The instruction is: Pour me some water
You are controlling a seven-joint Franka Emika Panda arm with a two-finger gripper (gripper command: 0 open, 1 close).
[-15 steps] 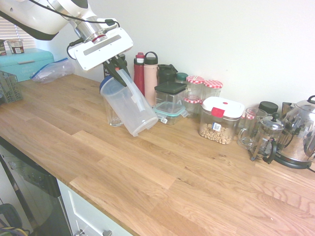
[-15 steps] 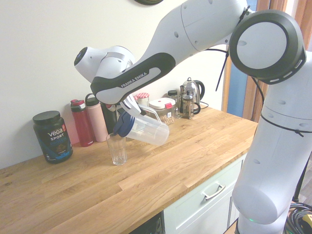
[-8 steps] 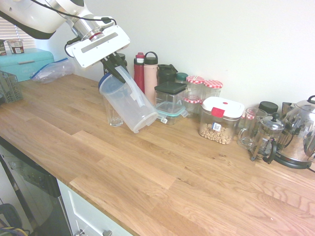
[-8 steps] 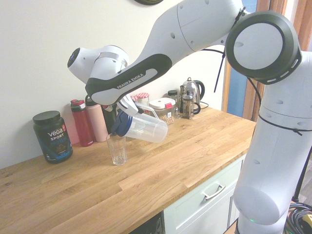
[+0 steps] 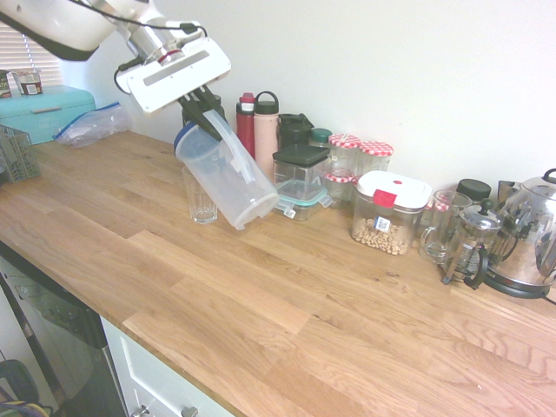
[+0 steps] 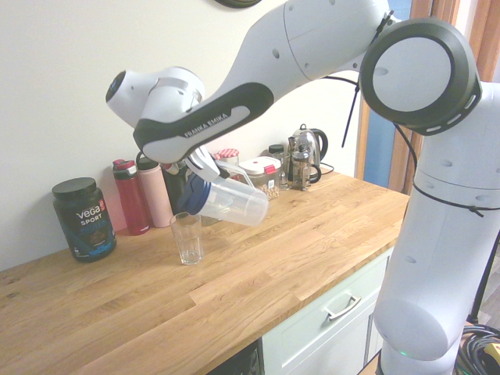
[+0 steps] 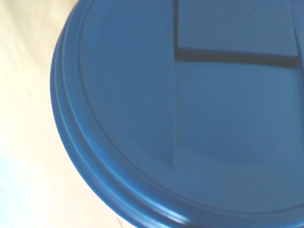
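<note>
My gripper [image 5: 201,115] is shut on the handle of a clear plastic pitcher [image 5: 228,181] with a blue lid [image 5: 184,139]. The pitcher hangs steeply tilted, lid end higher and to the left, base pointing down toward the right. Its lid end is just above the rim of an empty-looking drinking glass [image 5: 201,200] standing on the wooden counter [image 5: 287,295]. From the other side, the pitcher [image 6: 233,203] leans over the glass [image 6: 187,239] below my gripper [image 6: 197,168]. I see no water stream. The blue lid [image 7: 190,118] fills the wrist view.
Along the wall stand a red bottle [image 5: 246,126], a pink bottle [image 5: 266,132], storage containers [image 5: 301,178], a nut box [image 5: 388,213], a French press [image 5: 469,245] and a kettle [image 5: 532,234]. A dark Vega tub [image 6: 83,217] stands left of the glass. A teal box [image 5: 43,109] sits far left.
The gripper and the pitcher have risen a little and shifted slightly toward the wall, still tilted over the glass. The glass has not moved.
</note>
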